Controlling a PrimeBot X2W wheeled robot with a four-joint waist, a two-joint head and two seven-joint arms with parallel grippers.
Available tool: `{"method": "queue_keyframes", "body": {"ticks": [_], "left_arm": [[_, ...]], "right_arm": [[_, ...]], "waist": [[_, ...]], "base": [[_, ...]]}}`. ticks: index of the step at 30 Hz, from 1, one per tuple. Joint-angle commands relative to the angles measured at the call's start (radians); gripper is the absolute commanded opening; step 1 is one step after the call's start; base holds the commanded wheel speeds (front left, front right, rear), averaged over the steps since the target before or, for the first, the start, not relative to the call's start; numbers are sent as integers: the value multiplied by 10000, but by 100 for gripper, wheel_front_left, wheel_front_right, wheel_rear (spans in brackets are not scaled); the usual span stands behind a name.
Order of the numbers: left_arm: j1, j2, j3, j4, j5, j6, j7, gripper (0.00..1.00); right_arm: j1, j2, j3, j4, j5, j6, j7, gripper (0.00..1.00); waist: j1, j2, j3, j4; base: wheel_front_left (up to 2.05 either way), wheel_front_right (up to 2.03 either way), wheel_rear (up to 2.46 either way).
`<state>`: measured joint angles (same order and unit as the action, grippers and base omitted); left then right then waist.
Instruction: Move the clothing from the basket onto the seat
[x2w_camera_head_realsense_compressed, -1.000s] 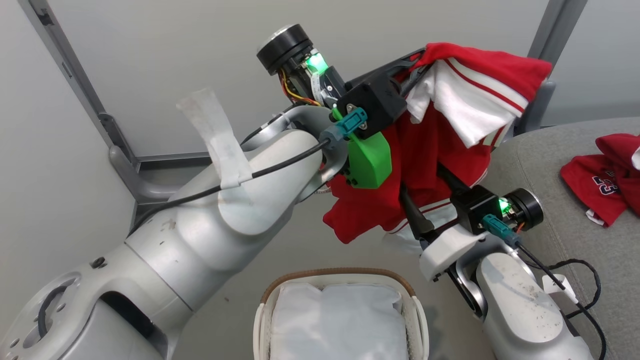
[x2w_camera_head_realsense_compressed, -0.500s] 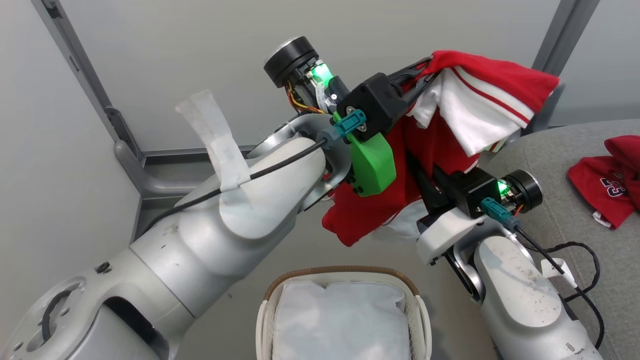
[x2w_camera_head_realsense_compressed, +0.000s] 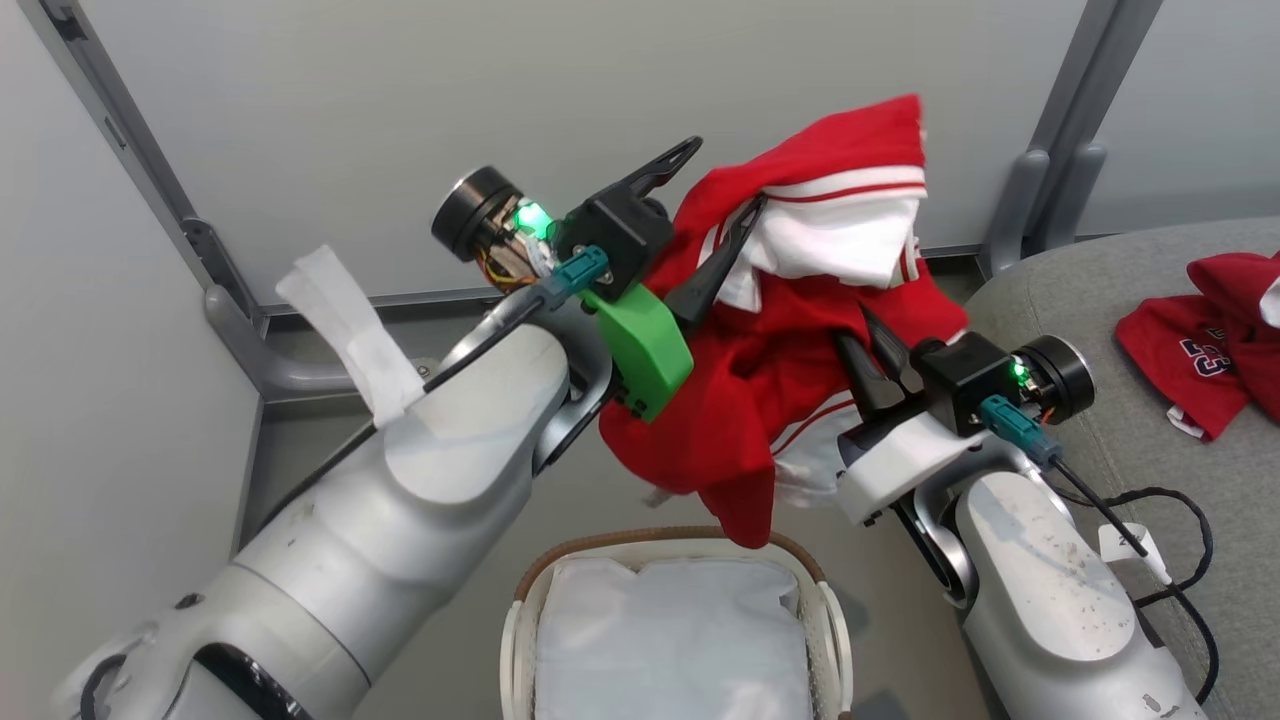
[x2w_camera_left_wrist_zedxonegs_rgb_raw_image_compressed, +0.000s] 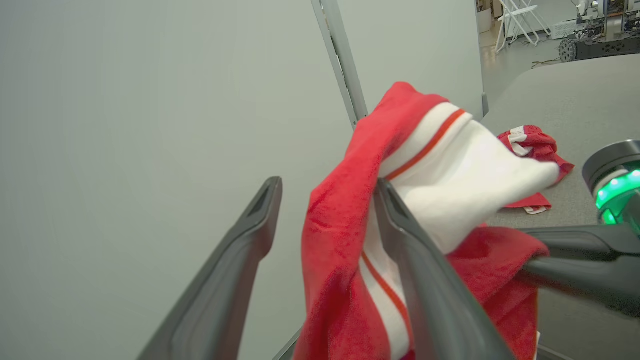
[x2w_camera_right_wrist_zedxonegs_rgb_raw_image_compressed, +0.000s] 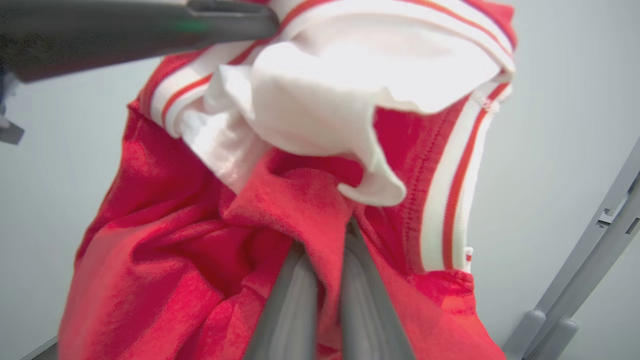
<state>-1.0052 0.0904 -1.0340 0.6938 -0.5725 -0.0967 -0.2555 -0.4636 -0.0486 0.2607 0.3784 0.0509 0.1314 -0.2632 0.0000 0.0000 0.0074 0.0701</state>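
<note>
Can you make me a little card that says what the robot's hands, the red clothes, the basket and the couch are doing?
Left gripper: open, red garment draped over one finger
Right gripper: shut on the garment
Garment: held up, not yet on the couch
Basket: white liner showing inside
Couch: a red jersey lies on it

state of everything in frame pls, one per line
Left gripper: open, red garment draped over one finger.
Right gripper: shut on the red garment.
Red garment: in the air, bunched, not on the couch.
Basket: upright, white liner inside.
Couch: another red piece lies on it.
</note>
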Motion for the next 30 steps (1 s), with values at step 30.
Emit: {"method": "queue_keyframes", "body": {"ticks": [30], "left_arm": [[6501, -284, 3342, -2318, 2118, -293, -87, 100]], "right_arm": [[1241, -35, -1999, -859, -250, -14, -23, 0]], "waist": [[0, 0, 244, -268]], "base": [[0, 0, 0]]}}
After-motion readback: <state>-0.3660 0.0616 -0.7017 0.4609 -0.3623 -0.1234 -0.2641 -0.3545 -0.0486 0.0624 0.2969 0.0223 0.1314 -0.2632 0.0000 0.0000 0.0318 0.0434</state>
